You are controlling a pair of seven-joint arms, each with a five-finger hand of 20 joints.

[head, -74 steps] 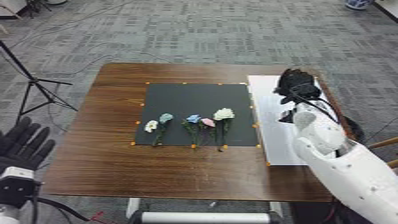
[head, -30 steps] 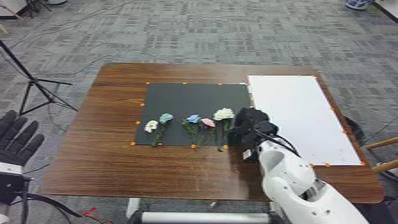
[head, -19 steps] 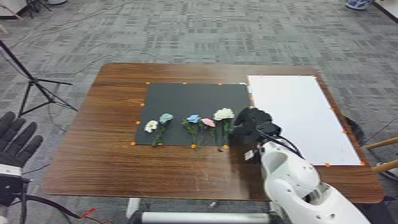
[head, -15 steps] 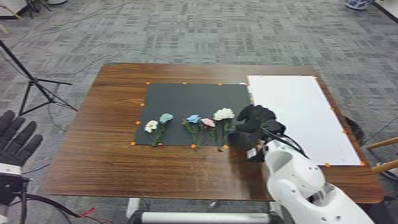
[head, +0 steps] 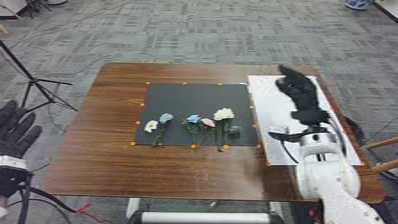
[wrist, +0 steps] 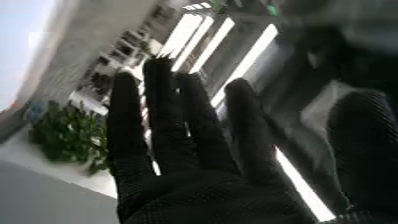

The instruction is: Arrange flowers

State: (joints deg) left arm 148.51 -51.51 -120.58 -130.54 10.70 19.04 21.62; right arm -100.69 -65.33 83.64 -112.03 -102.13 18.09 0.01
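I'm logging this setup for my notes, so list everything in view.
White flowers: two, white, mat
Blue flowers: two, light blue, mat
Pink flower: one, pink, mat
Small item, perhaps a flower: one, dark bluish, mat's right side
Mat: one, black, table
Sheet: one, white, table's right
Markers: several, orange, around mat and sheet
Table: one, brown, centre
Tripod: one, black, left
Carpet: grey, floor
Plant: green, right wrist view
Left hand: one, black, left edge
Right hand: one, black, above sheet
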